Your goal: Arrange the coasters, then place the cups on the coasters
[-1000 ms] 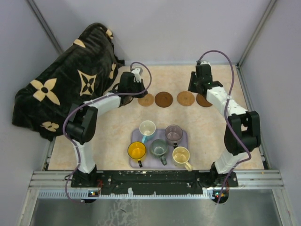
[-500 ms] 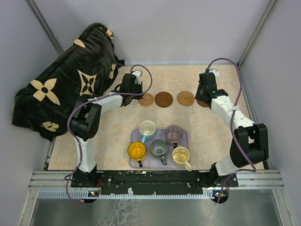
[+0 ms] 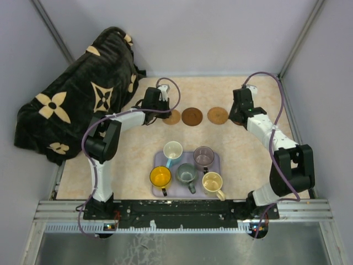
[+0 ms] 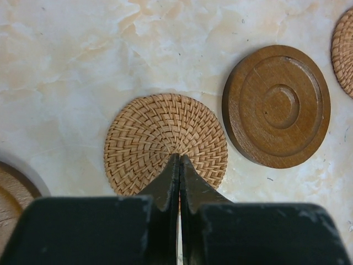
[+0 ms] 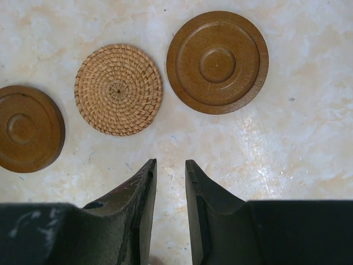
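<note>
Cream marbled table point(image 3: 248, 154), and a row of coasters runs across its far part, each flat on the surface and apart from the next. From the left: a wooden disc point(image 4: 11, 193) only partly in view, a woven coaster point(image 3: 173, 117), a dark wooden coaster point(image 3: 192, 116), a second woven coaster point(image 3: 218, 115), then the last wooden coaster point(image 5: 217, 62). Nearer the bases, mid-table, sits the lavender tray point(image 3: 159, 160). At the left, a black flower-patterned blanket point(image 3: 71, 105) lies heaped over the table's edge.

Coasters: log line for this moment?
coasters: in row; cups: five on tray; left jaws: shut over woven coaster; right jaws: open, empty
</note>
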Controlling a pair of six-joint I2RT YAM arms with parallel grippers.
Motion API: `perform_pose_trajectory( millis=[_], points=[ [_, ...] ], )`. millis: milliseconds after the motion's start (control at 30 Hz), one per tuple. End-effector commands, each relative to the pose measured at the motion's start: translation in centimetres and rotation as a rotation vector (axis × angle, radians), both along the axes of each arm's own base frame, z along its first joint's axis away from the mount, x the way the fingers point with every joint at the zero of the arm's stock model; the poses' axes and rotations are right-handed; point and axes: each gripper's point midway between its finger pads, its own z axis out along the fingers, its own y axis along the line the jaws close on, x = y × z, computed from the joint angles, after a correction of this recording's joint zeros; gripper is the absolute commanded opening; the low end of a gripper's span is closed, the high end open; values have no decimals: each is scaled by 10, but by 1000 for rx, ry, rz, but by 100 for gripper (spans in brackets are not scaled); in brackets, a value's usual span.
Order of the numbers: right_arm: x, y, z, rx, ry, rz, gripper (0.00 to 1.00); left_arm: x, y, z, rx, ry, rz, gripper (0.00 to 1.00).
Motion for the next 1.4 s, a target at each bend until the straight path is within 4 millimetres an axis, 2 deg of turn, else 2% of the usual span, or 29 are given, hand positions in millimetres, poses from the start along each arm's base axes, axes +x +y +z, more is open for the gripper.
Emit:
perform_pose_trajectory(
  millis=[0,233,533,800,900,1133,1367],
  points=[
    [8,0,19,29,-76,-18,28,-3,-10,-15,-16,48,-40,0],
    [8,0,22,30,-84,-15,28,-8,-5,-30,9,84,-26,0],
    [7,2,25,40,-90,-12,29,-12,18,-40,56,111,62,0],
    [6,0,24,30,-84,-19,29,0,46,-41,18,131,134,0],
    [6,-1,23,32,-82,-24,29,5,50,-39,12,124,135,0],
    [8,1,24,44,-87,-25,29,8,41,-36,-34,123,87,0],
    [6,1,25,44,-95,-25,29,-4,22,-38,-72,151,17,0]
  ],
)
